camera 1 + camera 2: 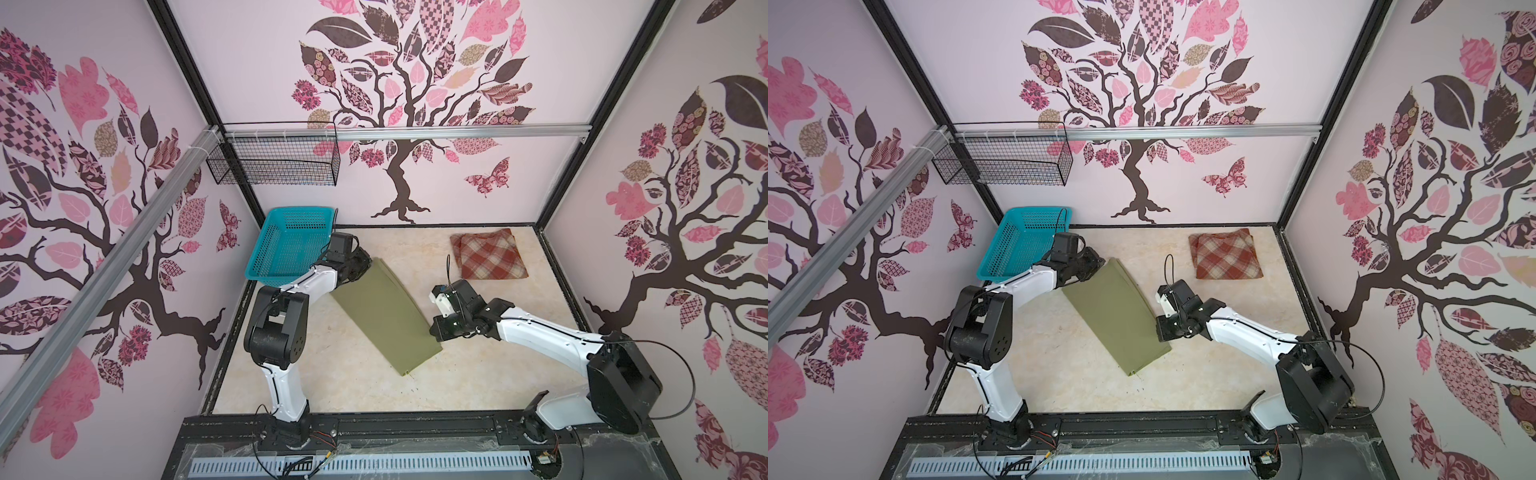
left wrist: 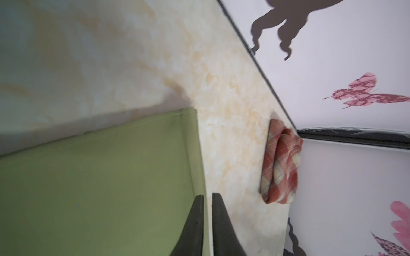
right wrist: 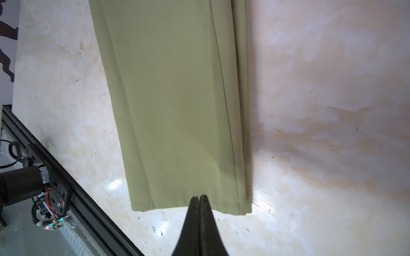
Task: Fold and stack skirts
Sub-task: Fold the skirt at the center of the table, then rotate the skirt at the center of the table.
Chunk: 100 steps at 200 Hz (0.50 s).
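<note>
Olive skirt [image 1: 384, 316] lies folded in a long strip mid-table, and the plaid skirt [image 1: 490, 253] sits folded near the far right corner. So two skirts, well apart.

Two grippers:
- right gripper [image 3: 200, 197]: fingers pressed together at the olive hem
- left gripper [image 2: 207, 197]: nearly together at its far end

Can't tell if either pinches cloth.

One turquoise basket [image 1: 299, 212], one wire basket [image 1: 282, 166]. Cream marble-look table [image 1: 332, 386], pink tree-decal walls [image 1: 519, 195].
</note>
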Tool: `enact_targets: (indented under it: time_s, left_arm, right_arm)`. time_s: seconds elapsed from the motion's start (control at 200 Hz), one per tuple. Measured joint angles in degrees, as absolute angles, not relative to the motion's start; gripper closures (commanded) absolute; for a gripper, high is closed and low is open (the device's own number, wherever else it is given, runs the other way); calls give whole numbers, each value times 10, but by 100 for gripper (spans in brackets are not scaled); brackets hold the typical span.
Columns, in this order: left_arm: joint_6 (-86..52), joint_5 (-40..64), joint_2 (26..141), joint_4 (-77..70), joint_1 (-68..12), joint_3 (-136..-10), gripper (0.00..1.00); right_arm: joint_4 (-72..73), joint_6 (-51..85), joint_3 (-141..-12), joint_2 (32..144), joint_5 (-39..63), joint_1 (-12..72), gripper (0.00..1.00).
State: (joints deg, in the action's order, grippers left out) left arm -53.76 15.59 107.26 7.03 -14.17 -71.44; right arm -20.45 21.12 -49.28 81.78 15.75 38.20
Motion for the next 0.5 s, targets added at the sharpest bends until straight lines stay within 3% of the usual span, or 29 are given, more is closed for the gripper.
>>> enact_targets:
  time_s: [0.5]
  left_arm:
    - [-475,123,1046,174,-125,-614,91]
  right_arm:
    - [-146,237,-450,912,147,380,100]
